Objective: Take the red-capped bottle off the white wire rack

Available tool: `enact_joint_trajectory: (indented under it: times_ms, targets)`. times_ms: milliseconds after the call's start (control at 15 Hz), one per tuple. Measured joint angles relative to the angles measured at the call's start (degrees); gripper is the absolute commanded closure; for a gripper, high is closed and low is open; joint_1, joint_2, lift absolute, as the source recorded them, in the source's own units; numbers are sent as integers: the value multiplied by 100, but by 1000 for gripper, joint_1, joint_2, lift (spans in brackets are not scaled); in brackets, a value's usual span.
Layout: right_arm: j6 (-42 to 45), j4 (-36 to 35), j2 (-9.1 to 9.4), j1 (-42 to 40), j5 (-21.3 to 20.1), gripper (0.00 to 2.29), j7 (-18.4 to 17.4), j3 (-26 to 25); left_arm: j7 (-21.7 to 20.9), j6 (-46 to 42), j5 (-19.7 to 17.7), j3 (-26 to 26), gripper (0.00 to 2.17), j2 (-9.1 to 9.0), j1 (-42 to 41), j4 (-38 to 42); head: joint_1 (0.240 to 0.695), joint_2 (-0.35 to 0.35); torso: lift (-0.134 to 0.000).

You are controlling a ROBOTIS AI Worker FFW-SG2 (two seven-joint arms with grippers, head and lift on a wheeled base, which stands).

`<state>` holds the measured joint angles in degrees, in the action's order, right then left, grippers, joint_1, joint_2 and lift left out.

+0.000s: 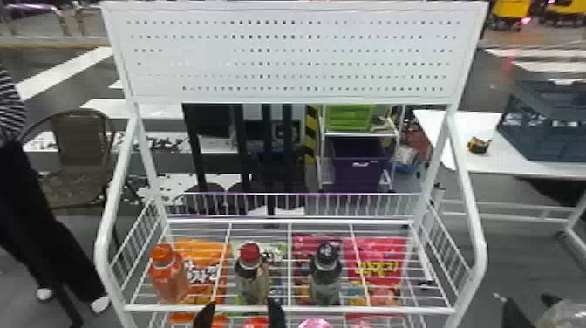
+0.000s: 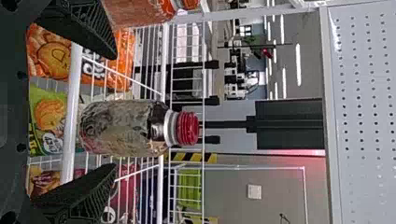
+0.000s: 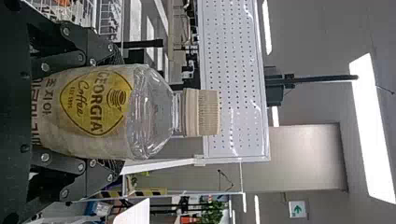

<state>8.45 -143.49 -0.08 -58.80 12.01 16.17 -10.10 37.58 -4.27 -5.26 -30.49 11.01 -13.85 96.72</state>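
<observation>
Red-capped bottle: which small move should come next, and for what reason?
Probably ease the left gripper forward and slightly right, fingers open: in the head view its tips are at the rack's front rail, and the red-capped bottle stands beyond them, nearer the right finger.

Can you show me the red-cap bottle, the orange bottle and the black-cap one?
Red-capped bottle [image 2: 123, 128]: left wrist view, on its body.
Orange bottle [image 1: 169, 280]: head view, on its body.
Black-capped bottle [image 1: 327, 251]: head view, on its cap.
</observation>
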Motion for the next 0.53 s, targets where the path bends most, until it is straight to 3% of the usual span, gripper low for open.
enact_joint_trajectory:
  times_ms: [533]
  targets:
    - [-2,18,-36,-1,37,1376,0,-101,-243,-463,-173,-19,66,-290,768,-1089,499,0,0]
